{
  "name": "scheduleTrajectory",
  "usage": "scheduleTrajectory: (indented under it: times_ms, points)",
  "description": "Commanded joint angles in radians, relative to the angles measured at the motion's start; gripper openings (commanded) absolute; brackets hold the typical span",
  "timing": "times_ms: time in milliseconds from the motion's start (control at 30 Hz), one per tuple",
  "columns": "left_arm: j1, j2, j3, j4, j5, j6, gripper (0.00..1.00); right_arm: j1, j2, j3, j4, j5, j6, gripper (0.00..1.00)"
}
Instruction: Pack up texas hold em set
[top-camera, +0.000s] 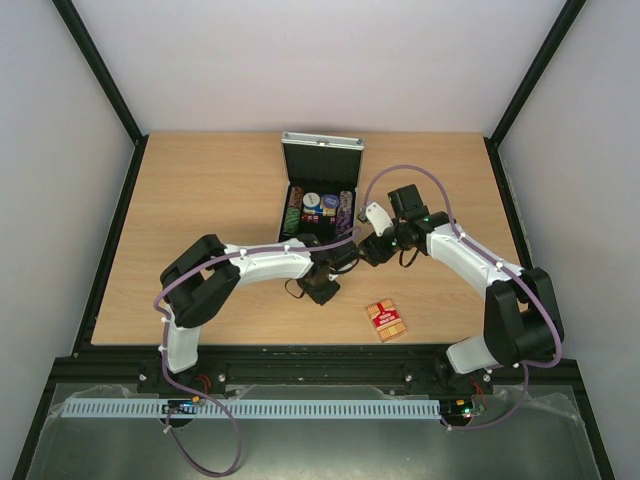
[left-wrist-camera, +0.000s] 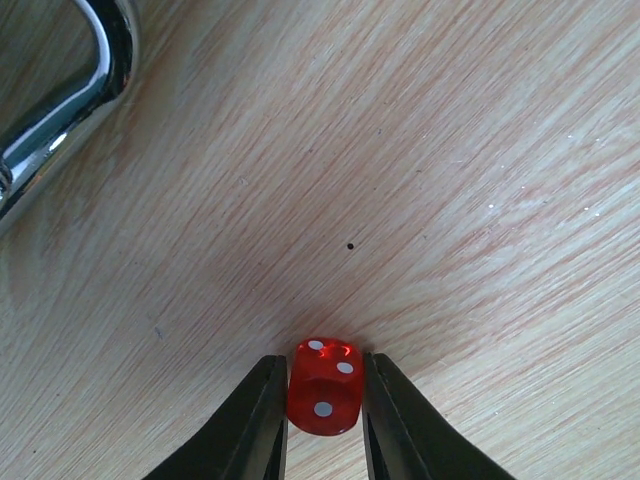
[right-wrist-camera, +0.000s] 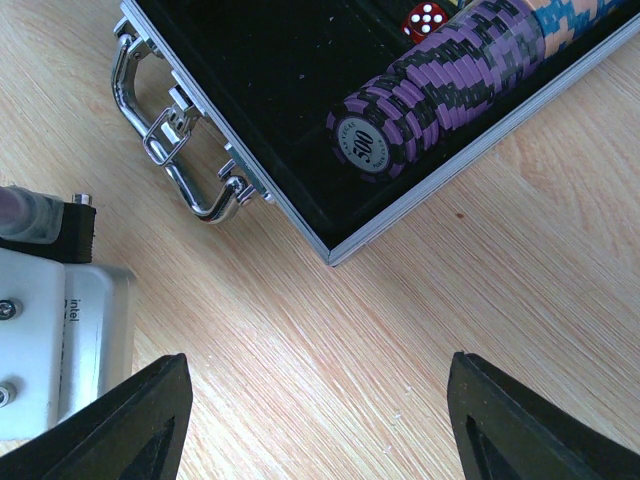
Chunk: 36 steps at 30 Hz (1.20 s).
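**While left claw pinches a red die, silver case stands open**

Since the tiny translucent red die with white pips sits between the black fingers of the left claw, the step in hand looks like carrying it into the small silver aluminium hinged case.

Judgement on doing it well:
- Lift straight up first and hold the squeeze steady. The die is small and smooth and could twist or pop out.
- The grip is at the fingertips only, so go slow.
- Aim for the black-lined part of the case where another red die lies, beside the row of purple-and-black chips.
- Release low so it doesn't bounce.
- Mind the chrome handle and the right arm, both near the path.

Left claw: nearly closed, both fingers pressing opposite faces of the die, clamped on it. The die is on or just above the light wooden table; can't tell which.

Right claw: fingers wide apart, nothing between them, hovering over the table just beside the case's corner.

The red card deck lies on the table well apart from the case, not yet packed.
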<state>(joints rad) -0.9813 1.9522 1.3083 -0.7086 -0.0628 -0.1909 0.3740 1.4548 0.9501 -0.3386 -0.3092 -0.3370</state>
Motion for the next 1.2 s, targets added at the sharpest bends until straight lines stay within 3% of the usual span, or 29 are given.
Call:
scheduleTrajectory:
  times_ms: [0, 333, 567, 767, 1167]
  points:
    - [0.006, -0.003, 0.008, -0.02, 0.003, -0.005, 0.21, -0.003, -0.022, -0.002, -0.04, -0.001, -0.006, 0.71]
    - [0.018, -0.073, 0.052, -0.088, -0.047, -0.065, 0.14, -0.003, -0.028, -0.002, -0.042, -0.001, -0.005, 0.71]
    - [0.139, -0.138, 0.171, -0.131, -0.008, -0.146, 0.15, -0.003, -0.03, -0.002, -0.04, -0.004, -0.007, 0.71]
    - [0.248, -0.053, 0.32, -0.112, 0.039, -0.186, 0.15, -0.003, -0.035, -0.001, -0.041, -0.003, -0.007, 0.71]
    - [0.29, 0.163, 0.552, -0.091, 0.002, -0.164, 0.15, -0.003, -0.04, -0.002, -0.041, -0.002, -0.009, 0.71]
